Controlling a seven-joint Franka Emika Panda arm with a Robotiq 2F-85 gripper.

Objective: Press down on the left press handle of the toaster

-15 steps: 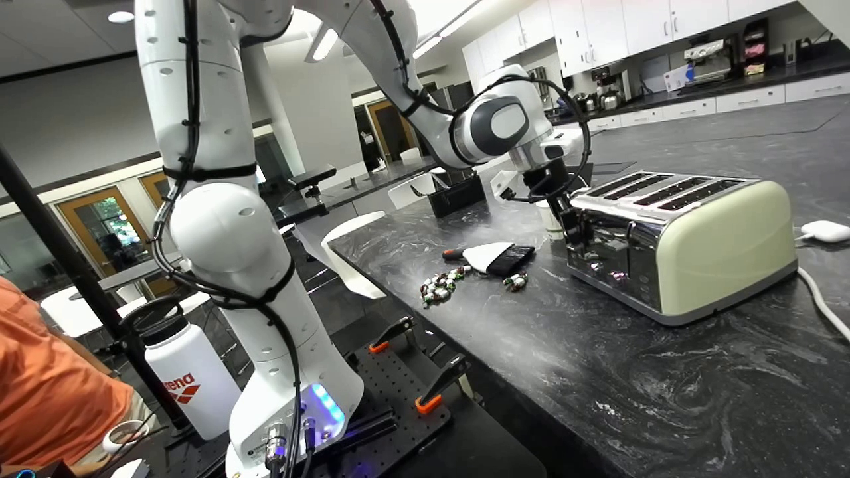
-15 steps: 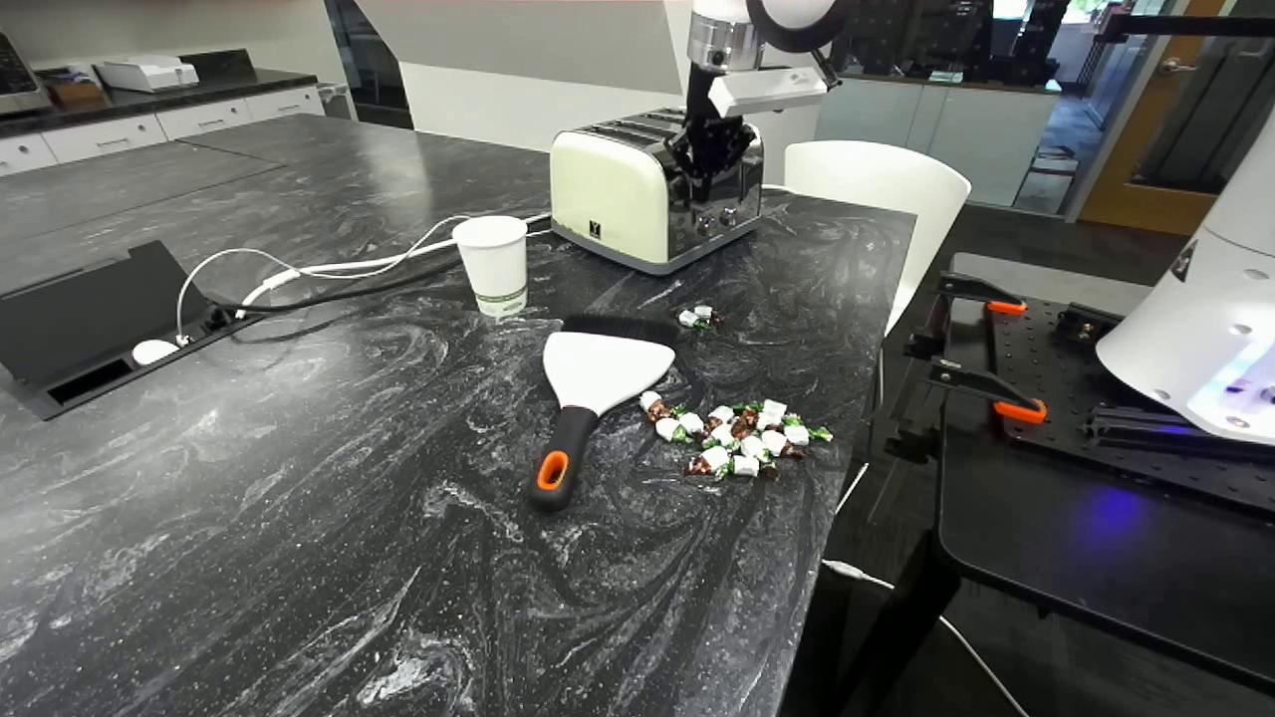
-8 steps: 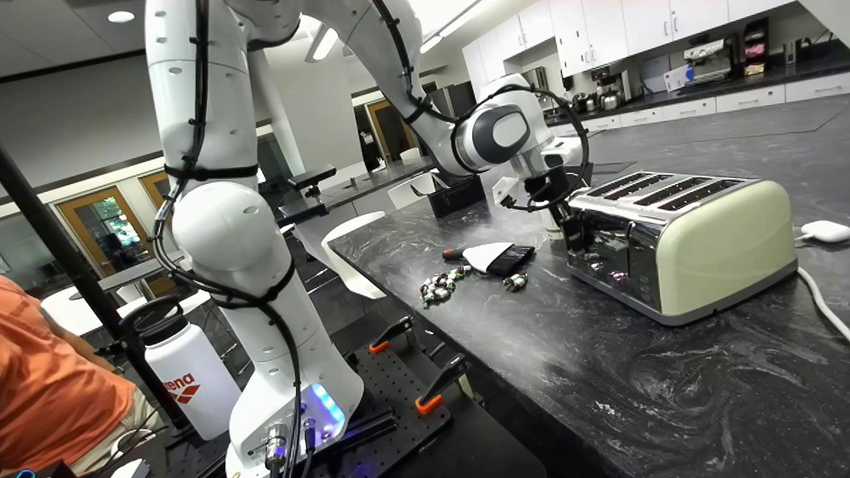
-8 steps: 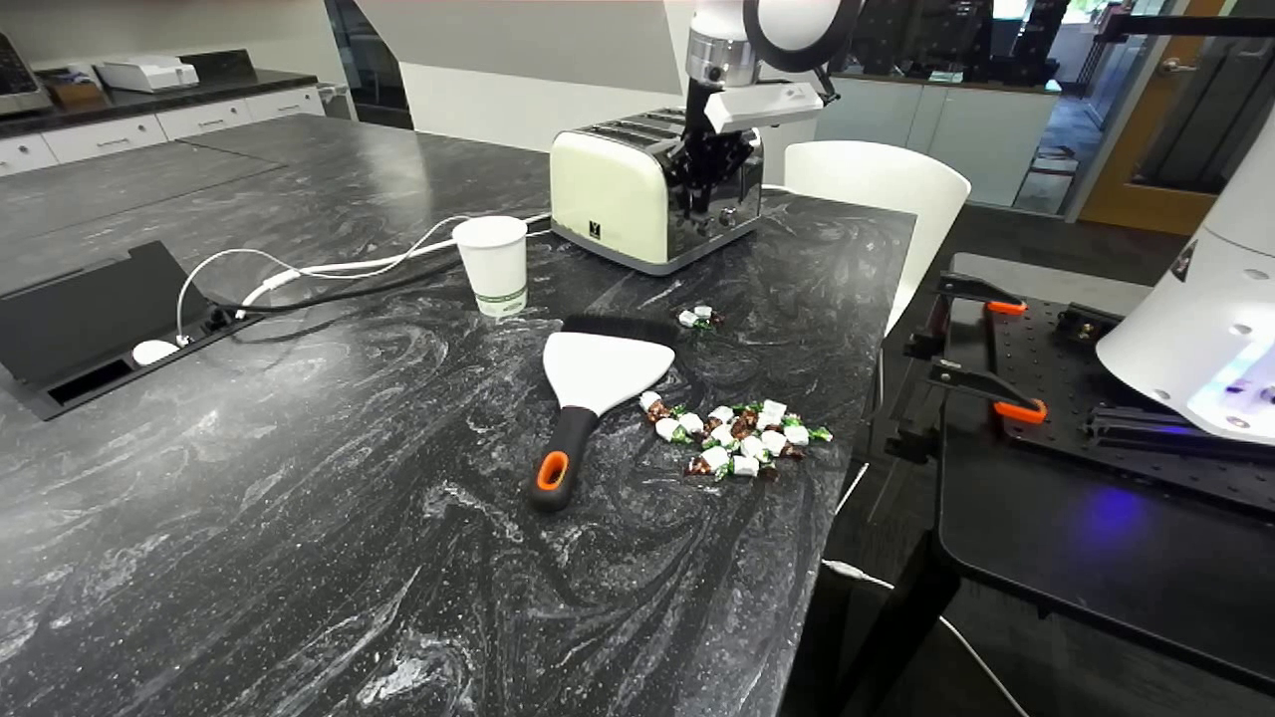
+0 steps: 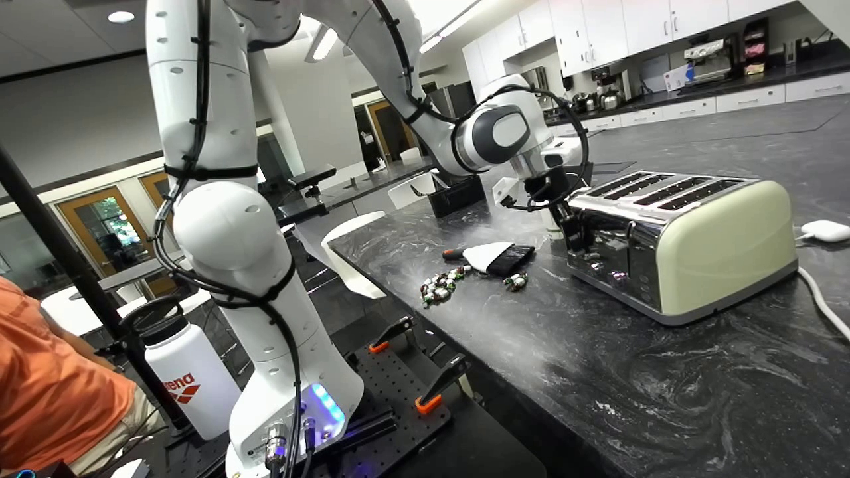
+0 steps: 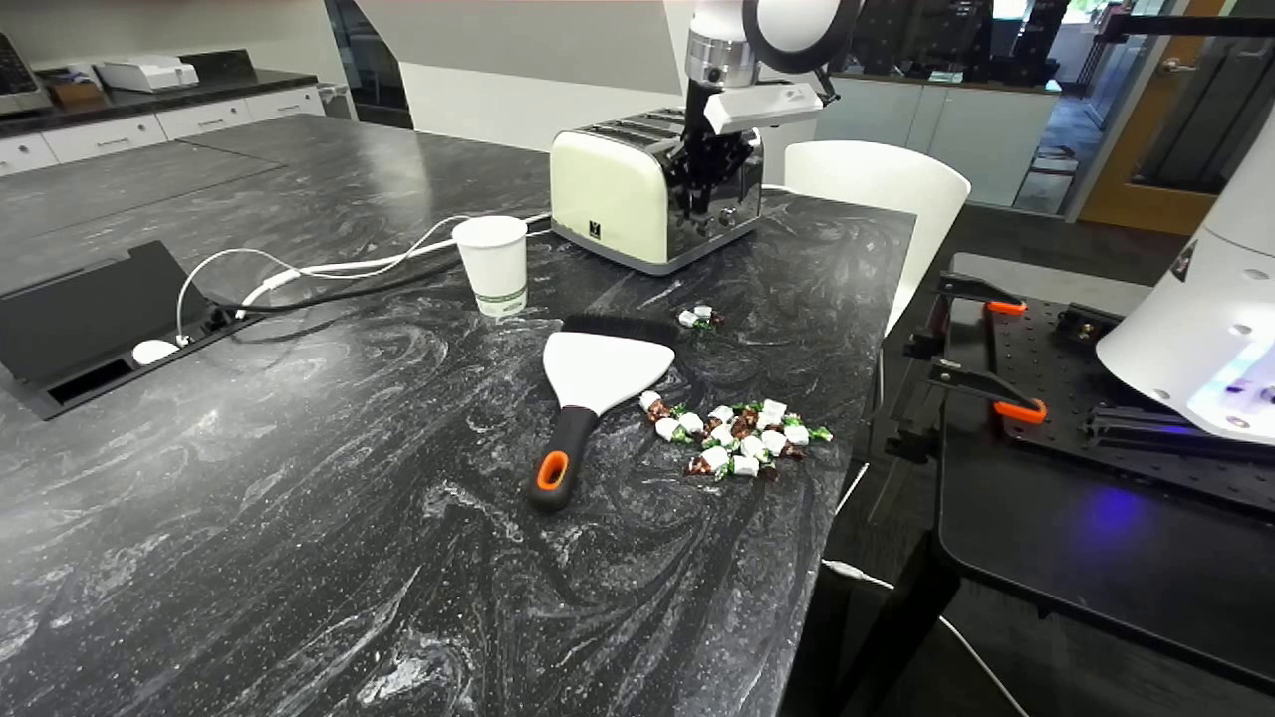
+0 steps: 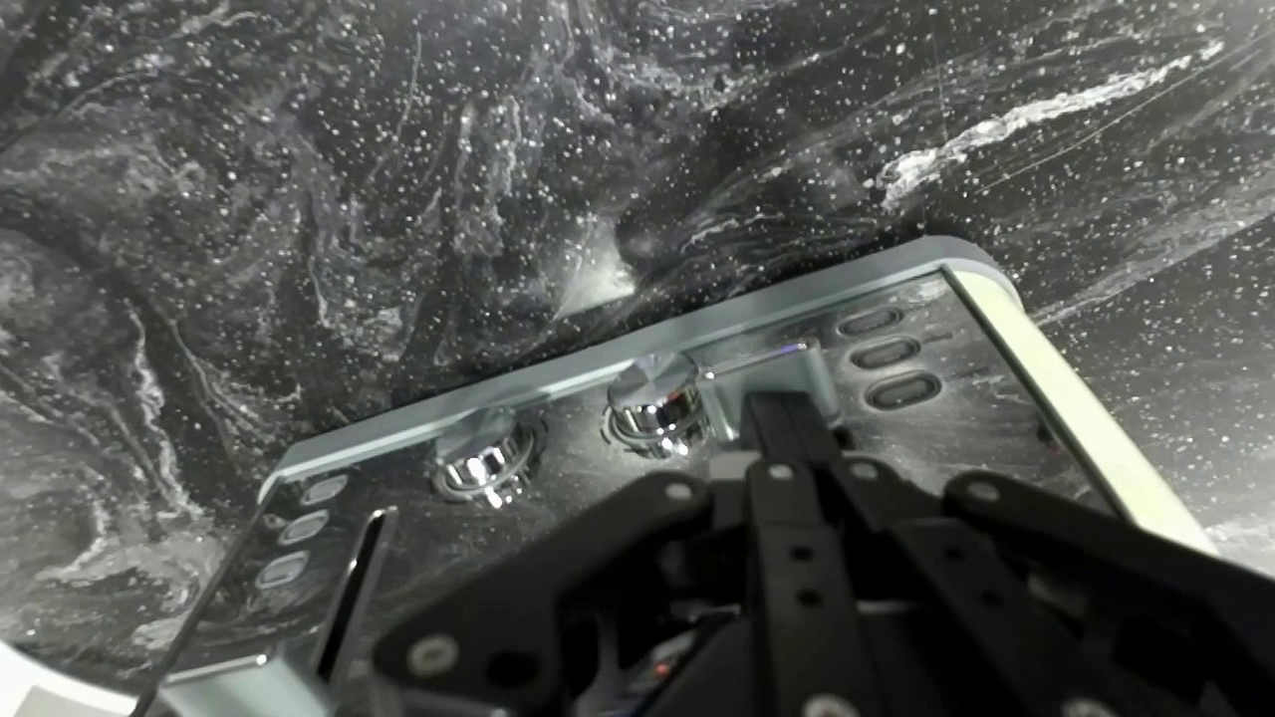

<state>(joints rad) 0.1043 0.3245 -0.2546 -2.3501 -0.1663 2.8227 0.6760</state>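
Apparently the left press handle point(image 7: 769, 374) is down already, low on the front of the toaster point(image 5: 697, 245), whereas the right handle point(image 7: 247, 689) sits high at its slot point(image 7: 354, 593). Your end effector point(image 7: 784, 410) is pressed together, nothing visible pinched in it, its tips over the left press handle (touching or just clear, you can't tell from here). The likeliest trouble is on release: if the mechanism has not latched, the handle could spring up as you lift. An off-centre push might slip off that smooth-looking edge and knock the knob point(image 7: 652, 396) just beside it. Bearing down too hard could tip or shove the toaster across the desk point(image 5: 690, 392).
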